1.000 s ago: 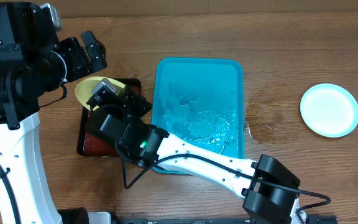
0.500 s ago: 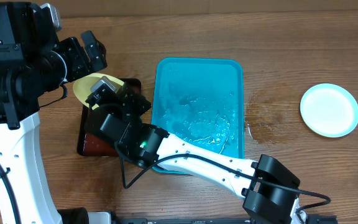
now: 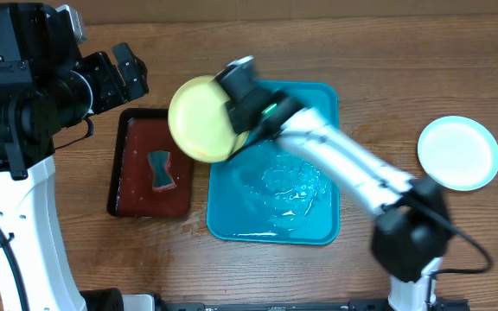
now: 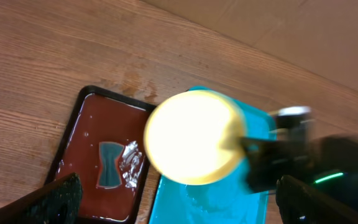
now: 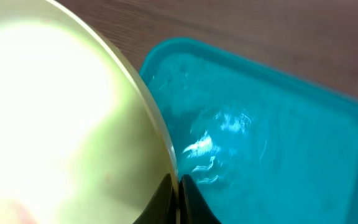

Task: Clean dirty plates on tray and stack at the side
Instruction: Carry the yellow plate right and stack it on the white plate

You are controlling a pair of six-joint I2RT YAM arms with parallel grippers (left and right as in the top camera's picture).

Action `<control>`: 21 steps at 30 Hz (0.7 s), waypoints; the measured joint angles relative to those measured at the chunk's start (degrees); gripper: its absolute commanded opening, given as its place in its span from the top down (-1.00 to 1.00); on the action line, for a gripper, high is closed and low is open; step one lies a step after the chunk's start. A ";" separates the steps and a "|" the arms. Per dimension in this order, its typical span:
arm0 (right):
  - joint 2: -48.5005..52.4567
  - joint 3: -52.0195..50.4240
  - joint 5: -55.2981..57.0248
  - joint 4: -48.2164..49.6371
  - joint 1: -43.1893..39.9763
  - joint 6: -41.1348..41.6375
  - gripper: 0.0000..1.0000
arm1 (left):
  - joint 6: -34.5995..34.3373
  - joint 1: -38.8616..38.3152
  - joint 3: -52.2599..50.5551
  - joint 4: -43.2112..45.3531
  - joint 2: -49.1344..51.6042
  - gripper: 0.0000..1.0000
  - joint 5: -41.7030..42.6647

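My left gripper (image 3: 119, 73), upper left, has its fingers spread and holds nothing. Below it sits the small tray (image 3: 137, 190) with a sponge (image 3: 159, 168). Centre-left, the yellow plate (image 3: 197, 119) is held up over the left edge of the tray (image 3: 275, 216), with my right gripper (image 5: 178, 194) pinched on its rim. I judge the plate light, stiff, wet and slippery. The rim is the only hold, so a deep pinch seems wise. The white plate (image 3: 458, 153) is at far right.
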 measured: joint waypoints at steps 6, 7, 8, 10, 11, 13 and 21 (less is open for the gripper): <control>-11.28 2.36 -13.38 -11.69 -22.21 5.90 0.93 | 0.00 0.00 0.00 0.00 0.00 -1.00 0.00; -12.63 2.75 -13.92 -13.70 -26.38 6.34 0.93 | 0.00 0.00 0.00 0.00 0.00 -1.00 0.00; -13.49 2.97 -14.38 -15.54 -30.10 6.78 0.93 | 0.00 0.00 0.00 0.00 0.00 -1.00 0.00; -14.38 3.04 -14.93 -18.82 -38.38 7.52 0.93 | 0.00 0.00 0.00 -0.02 0.00 -1.00 0.00; -14.32 2.67 -15.10 -19.96 -42.14 7.69 0.93 | 0.00 0.00 0.00 -0.02 0.00 -0.99 0.00; -13.70 0.74 -15.69 -21.68 -48.72 7.91 0.92 | 0.00 0.00 0.00 -0.02 0.00 -0.99 0.00; -9.25 -17.75 -15.39 -16.46 -66.12 7.30 0.92 | 0.00 0.00 0.00 -0.02 0.00 -1.00 0.00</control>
